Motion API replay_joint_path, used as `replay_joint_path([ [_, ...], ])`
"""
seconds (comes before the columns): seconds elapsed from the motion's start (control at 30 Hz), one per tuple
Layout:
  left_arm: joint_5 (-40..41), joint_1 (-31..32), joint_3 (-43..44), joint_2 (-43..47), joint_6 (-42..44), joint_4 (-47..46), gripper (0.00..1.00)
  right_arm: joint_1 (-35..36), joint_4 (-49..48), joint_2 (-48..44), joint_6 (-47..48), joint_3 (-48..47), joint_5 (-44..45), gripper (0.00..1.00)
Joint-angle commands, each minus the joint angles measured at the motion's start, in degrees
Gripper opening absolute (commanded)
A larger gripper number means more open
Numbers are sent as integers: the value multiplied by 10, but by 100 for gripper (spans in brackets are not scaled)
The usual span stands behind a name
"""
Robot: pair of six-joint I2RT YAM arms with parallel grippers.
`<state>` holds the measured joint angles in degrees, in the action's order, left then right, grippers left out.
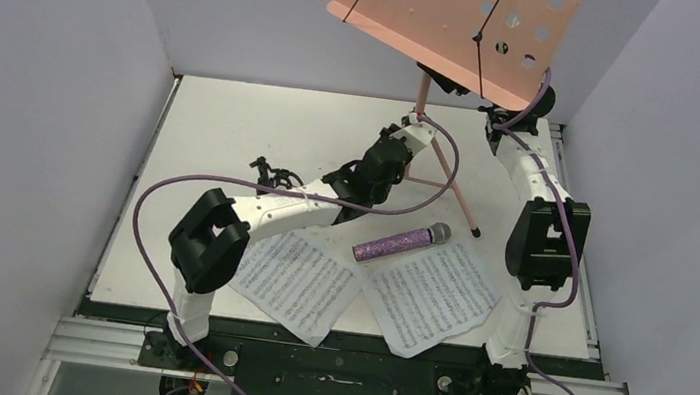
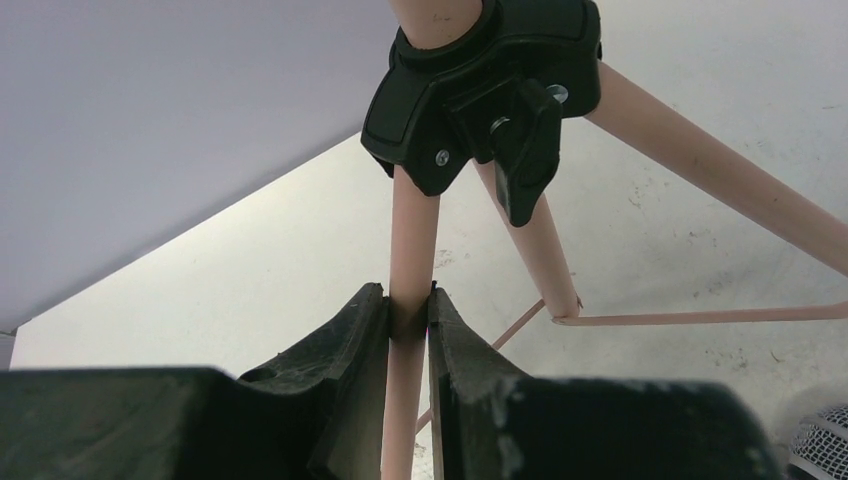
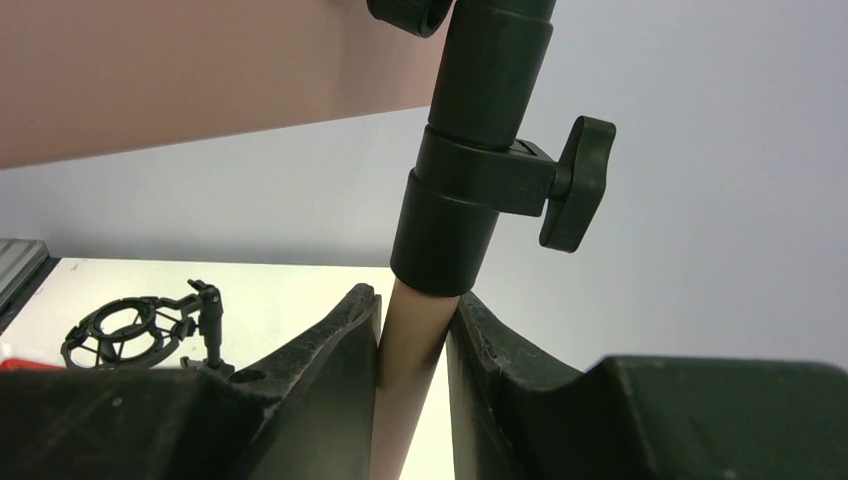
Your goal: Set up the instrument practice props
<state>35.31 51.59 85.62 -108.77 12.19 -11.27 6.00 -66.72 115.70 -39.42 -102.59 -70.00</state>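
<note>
Nearest, at 6 o'clock, two sheet-music pages (image 1: 293, 281) are laid on the worktop (image 1: 224, 122), with the microphone (image 1: 401, 244) just behind them. The shock-mount tripod (image 1: 271, 174) is noted at 10. Farther, at 1 o'clock, the music stand (image 1: 450, 8) is held. The left gripper (image 2: 408, 305) is clamped on a leg under the hub, the right gripper (image 3: 412, 315) on the shaft below the collar. Toppling is judged likely if one grip is loosed first, since the desk looks top-heavy.
</note>
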Motion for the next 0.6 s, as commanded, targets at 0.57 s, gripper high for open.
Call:
replay_joint_path([
  [0.57,74,27,60,-36,-91,27,0,-51,-265,-30,-24,49,96,5],
])
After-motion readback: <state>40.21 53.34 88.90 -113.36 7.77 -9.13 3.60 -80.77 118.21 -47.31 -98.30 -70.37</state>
